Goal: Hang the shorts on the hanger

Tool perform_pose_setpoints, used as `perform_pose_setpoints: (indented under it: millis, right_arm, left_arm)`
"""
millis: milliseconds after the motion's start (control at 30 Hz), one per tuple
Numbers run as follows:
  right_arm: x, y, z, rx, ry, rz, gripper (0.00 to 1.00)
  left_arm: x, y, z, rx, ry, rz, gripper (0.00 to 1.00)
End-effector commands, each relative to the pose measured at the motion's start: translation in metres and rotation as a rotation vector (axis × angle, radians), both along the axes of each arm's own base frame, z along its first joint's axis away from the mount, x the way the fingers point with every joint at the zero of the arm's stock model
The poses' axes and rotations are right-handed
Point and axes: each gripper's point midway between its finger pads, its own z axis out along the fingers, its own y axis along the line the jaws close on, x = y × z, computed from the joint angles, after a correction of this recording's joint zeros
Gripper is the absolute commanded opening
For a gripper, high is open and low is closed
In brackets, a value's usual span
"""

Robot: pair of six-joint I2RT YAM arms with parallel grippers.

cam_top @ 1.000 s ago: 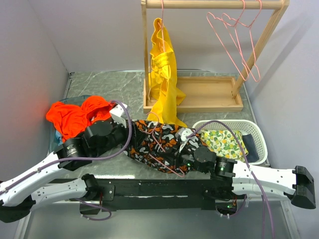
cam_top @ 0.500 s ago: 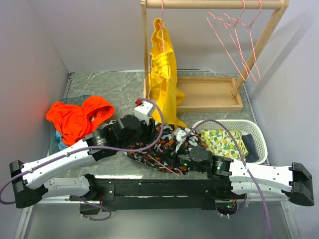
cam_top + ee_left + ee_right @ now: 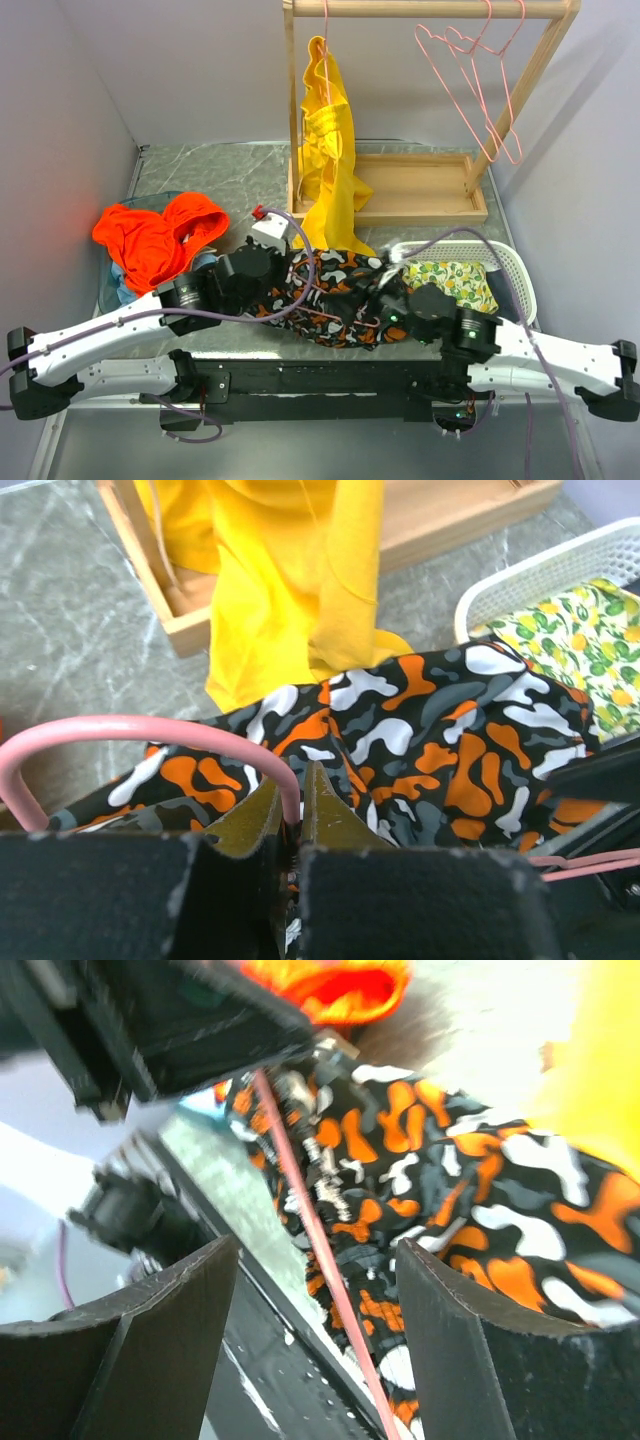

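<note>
1. Since a second earlier, the left arm [image 3: 120, 325] had shifted its claw only a little over the shorts [image 3: 335, 290]. Its claw had gone from spread to clenched, while the right claw, clamped back then, had let go
2. The left claw [image 3: 291, 792] was pinched on the hanger [image 3: 130, 727], grasping the pink wire where its curve came down between the fingers
3. The right claw [image 3: 315, 1250] stood released, its fingers wide on either side of a straight stretch of the same wire and not touching it
4. The shorts lay crumpled on the grey table [image 3: 200, 170] near its front edge, between the two claws. The hanger lay over them, mostly hidden from above
5. A yellow garment [image 3: 325, 150] hung from the wooden rack [image 3: 410, 190] behind, and its lower end reached down to the far edge of the shorts
6. A white basket [image 3: 515, 265] holding a lemon-print cloth [image 3: 450, 280] sat just right of the shorts
7. The orange-red garment was heaped at the left over a blue tub [image 3: 112, 288], apart from the shorts
8. Two spare pink hangers [image 3: 480, 80] hung at the far right of the rack's rail
9. A purple cable [image 3: 305, 285] from the left arm looped across the shorts beside the left claw
</note>
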Motion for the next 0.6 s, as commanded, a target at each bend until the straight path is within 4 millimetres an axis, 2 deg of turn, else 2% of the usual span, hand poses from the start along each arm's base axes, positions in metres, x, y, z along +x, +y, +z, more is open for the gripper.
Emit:
perform_pose_setpoints:
  millis: [0, 100, 167, 200, 233, 367, 567]
  right_arm:
    - [0.010, -0.043, 0.021, 0.118, 0.082, -0.183, 0.72]
    - [0.012, -0.075, 0.012, 0.166, 0.129, -0.279, 0.70]
    - [0.012, -0.084, 0.005, 0.186, 0.161, -0.314, 0.66]
    - [0.011, -0.087, -0.008, 0.168, 0.173, -0.321, 0.65]
    - [0.010, -0.092, -0.009, 0.195, 0.181, -0.326, 0.63]
    - [0.001, -0.093, -0.029, 0.225, 0.222, -0.286, 0.53]
    - [-0.014, -0.080, -0.047, 0.173, 0.231, -0.176, 0.46]
  left_arm:
    - [0.006, 0.009, 0.018, -0.031, -0.074, 0.047, 0.01]
    - [0.005, 0.013, 0.021, -0.039, -0.080, 0.063, 0.01]
    - [0.007, 0.017, 0.023, -0.047, -0.075, 0.090, 0.01]
    - [0.008, 0.019, 0.026, -0.064, -0.072, 0.115, 0.01]
    - [0.010, 0.021, 0.027, -0.071, -0.075, 0.133, 0.01]
    - [0.016, 0.032, 0.029, -0.083, -0.083, 0.219, 0.01]
    - [0.028, 0.039, 0.039, -0.094, -0.086, 0.327, 0.01]
